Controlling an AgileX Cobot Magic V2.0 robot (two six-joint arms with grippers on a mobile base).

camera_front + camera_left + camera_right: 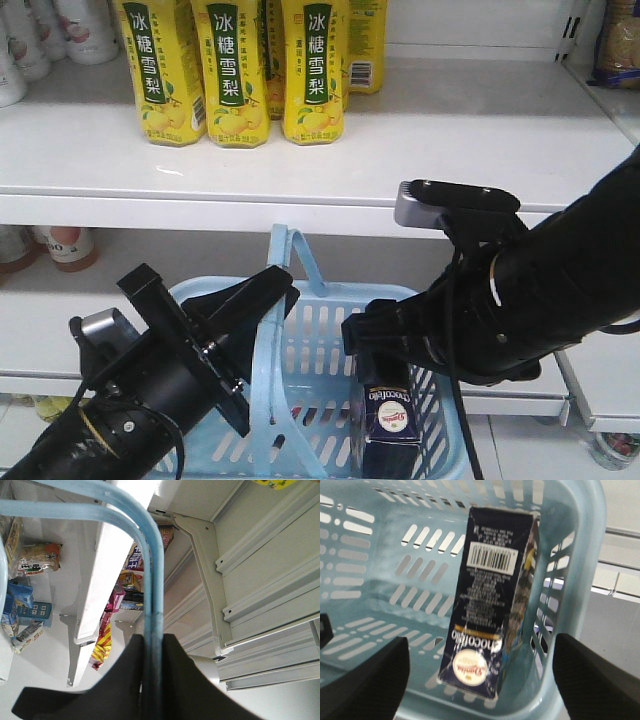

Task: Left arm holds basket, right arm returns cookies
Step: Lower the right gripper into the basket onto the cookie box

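right gripper [480, 647] spread wide, cookie box [492, 580] dead ahead in line between its jaws, lying on its long narrow side by the right wall of the basket [380, 585]; left gripper [152, 680] pinching both handles [154, 580].

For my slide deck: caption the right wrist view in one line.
Open right end effector hovers over the navy cookie box lying inside the light blue basket.
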